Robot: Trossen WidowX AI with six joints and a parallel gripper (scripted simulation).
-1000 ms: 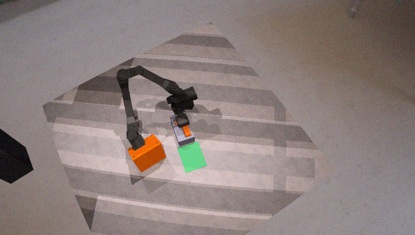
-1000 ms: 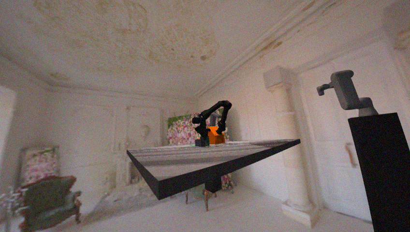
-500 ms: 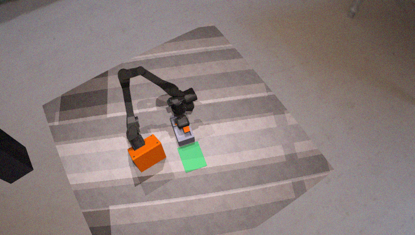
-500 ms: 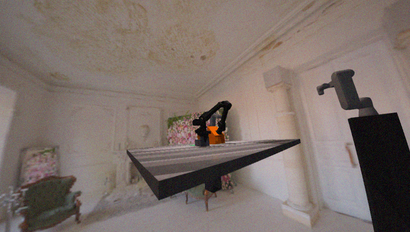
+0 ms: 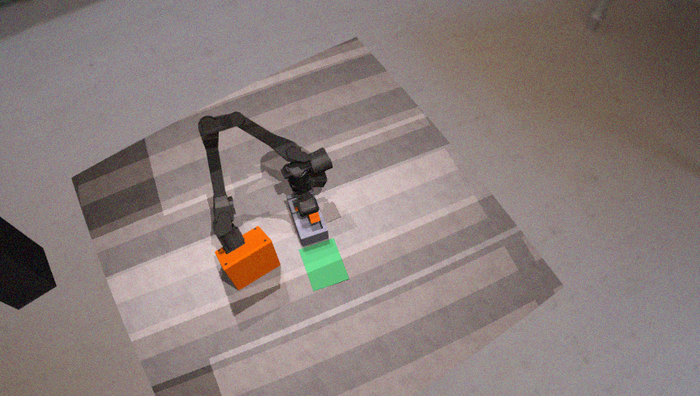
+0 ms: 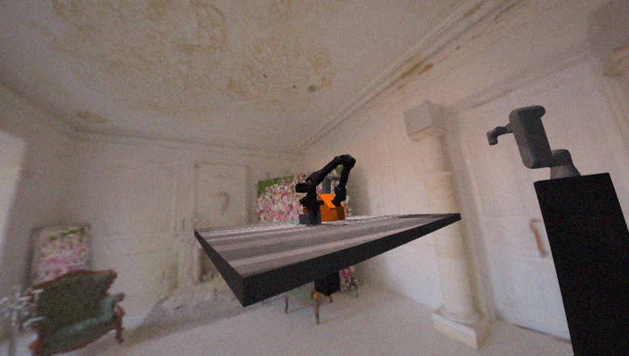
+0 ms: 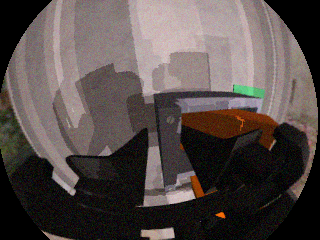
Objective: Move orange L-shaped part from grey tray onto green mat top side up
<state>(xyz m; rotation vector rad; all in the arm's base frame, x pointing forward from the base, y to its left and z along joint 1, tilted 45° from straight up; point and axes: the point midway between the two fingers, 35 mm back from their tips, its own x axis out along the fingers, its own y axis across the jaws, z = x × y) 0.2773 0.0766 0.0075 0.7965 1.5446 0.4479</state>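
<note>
The orange L-shaped part (image 5: 314,217) (image 7: 215,122) is tipped in the grey tray (image 5: 315,239) (image 6: 303,219) (image 7: 168,147). Its far end stands up out of the pocket, with a dark gap below it in the top view. My gripper (image 5: 308,205) (image 7: 162,130) is partly open and holds nothing. It is low at the tray's other end. In the wrist view one finger is outside the end wall and the other is inside, over the L-shaped end, which it mostly hides. Contact itself is hidden. The green mat (image 5: 324,265) (image 7: 249,91) lies beside the tray, past the raised end.
A large orange block (image 5: 254,260) (image 6: 333,212) stands at the arm's base, left of the tray and mat in the top view. A grey robot (image 6: 532,139) on a black pedestal (image 6: 582,264) stands away from the table (image 6: 353,254).
</note>
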